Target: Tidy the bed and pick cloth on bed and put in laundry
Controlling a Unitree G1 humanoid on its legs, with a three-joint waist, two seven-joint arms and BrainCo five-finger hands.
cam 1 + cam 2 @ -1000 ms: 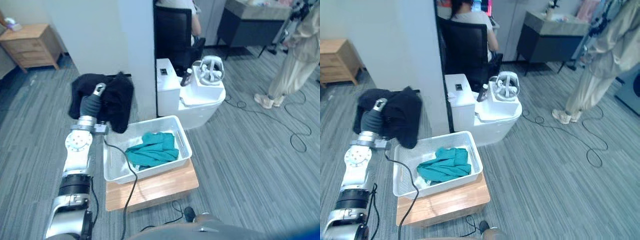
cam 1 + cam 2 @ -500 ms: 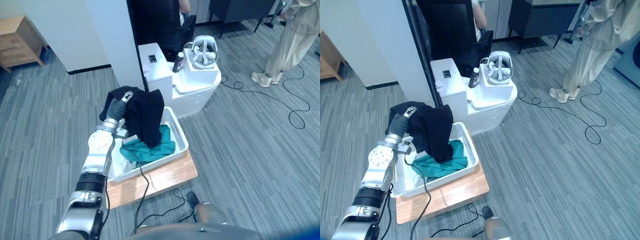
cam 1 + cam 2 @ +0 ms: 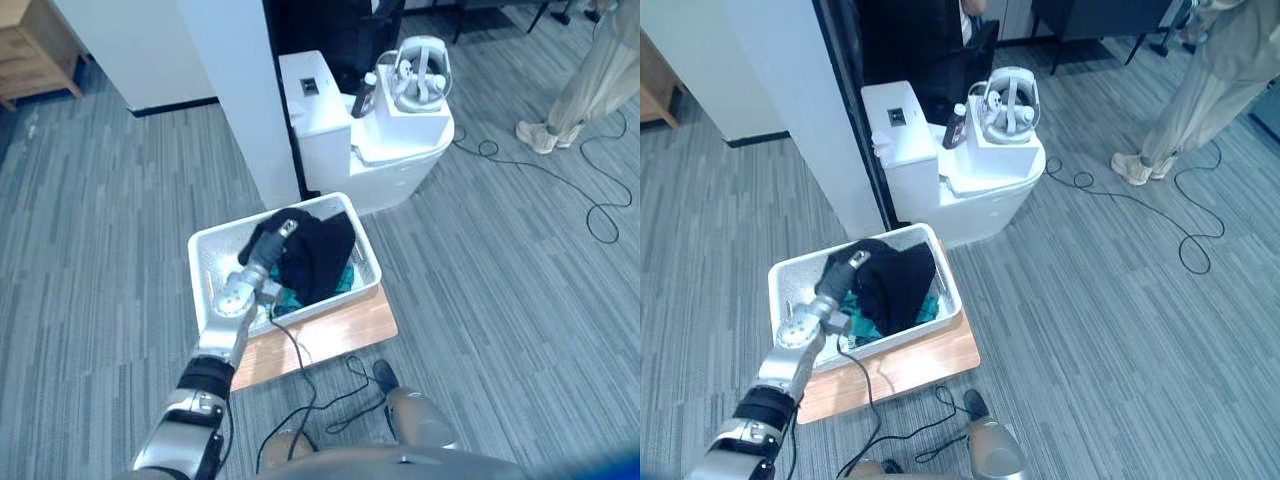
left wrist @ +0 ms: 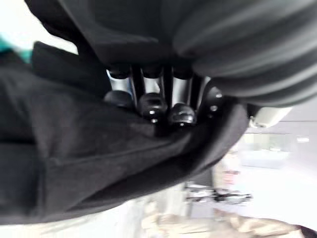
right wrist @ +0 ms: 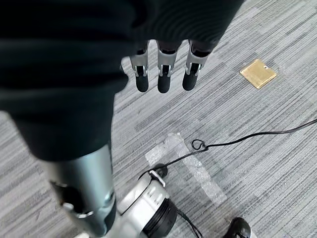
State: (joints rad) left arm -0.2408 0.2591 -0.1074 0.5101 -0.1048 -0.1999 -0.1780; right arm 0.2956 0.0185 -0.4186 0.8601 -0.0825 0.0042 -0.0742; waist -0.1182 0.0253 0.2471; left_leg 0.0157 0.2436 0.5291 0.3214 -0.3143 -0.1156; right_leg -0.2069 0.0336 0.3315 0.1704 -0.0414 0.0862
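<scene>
Left hand, fingers curled into the black cloth, holds it in the basket over a teal cloth. A clean release needs the fingers fully spread before lifting, lest fabric snag. Right hand hangs slack, empty.

Soft, even room light fills the head views, and the floor carries only faint shadows. The cloth is a black mass with little detail. In the left wrist view, glare whites out the background from 3 to 5 o'clock.
</scene>
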